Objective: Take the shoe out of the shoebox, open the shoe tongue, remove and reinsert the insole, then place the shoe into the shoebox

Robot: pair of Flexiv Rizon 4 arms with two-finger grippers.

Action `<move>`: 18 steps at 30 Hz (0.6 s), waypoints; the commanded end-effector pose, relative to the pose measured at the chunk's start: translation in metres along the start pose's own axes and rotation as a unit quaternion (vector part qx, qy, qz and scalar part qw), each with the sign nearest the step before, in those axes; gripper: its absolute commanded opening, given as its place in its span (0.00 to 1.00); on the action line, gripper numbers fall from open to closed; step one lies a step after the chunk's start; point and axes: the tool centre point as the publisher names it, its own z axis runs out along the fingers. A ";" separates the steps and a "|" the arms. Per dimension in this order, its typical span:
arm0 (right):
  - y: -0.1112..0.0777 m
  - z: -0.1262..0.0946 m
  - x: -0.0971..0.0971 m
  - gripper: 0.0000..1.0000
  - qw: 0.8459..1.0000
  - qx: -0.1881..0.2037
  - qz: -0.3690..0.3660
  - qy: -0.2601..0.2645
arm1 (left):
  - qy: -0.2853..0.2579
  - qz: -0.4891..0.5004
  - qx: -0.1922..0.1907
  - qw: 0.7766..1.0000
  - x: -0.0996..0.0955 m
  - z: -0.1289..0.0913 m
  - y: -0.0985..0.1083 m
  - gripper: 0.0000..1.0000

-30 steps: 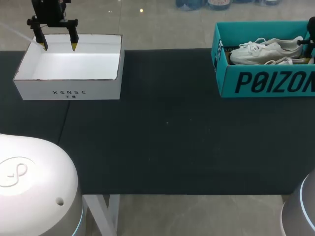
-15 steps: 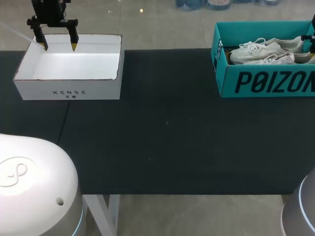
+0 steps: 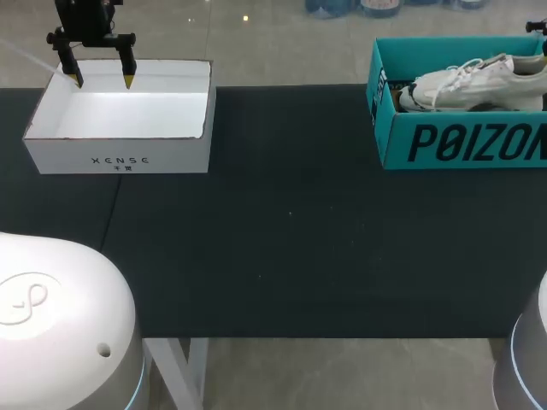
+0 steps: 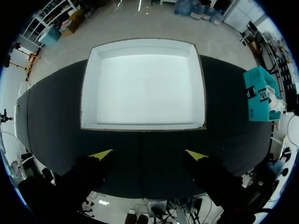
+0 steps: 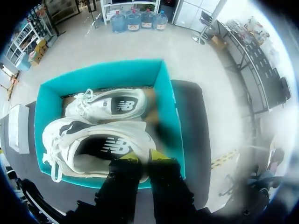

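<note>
Shoe is held by its heel collar, my right gripper pinched narrow on it. It rides tilted, heel above the rim of the teal shoebox, toe low inside beside the second shoe. Step in hand, I judge: take-out; next it needs raising until the toe clears the wall, then carrying to bare table. Far off, my left gripper hangs spread wide over the white box.
</note>
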 end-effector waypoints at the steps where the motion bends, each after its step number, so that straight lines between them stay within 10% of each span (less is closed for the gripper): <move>1: -0.013 -0.048 0.005 0.00 1.000 -0.012 0.002 -0.003 | 0.000 0.000 0.000 1.000 0.000 0.000 0.000 1.00; 18: -0.113 -0.105 0.040 0.00 1.000 -0.031 0.001 0.003 | 0.000 0.000 0.000 1.000 0.000 0.000 0.000 1.00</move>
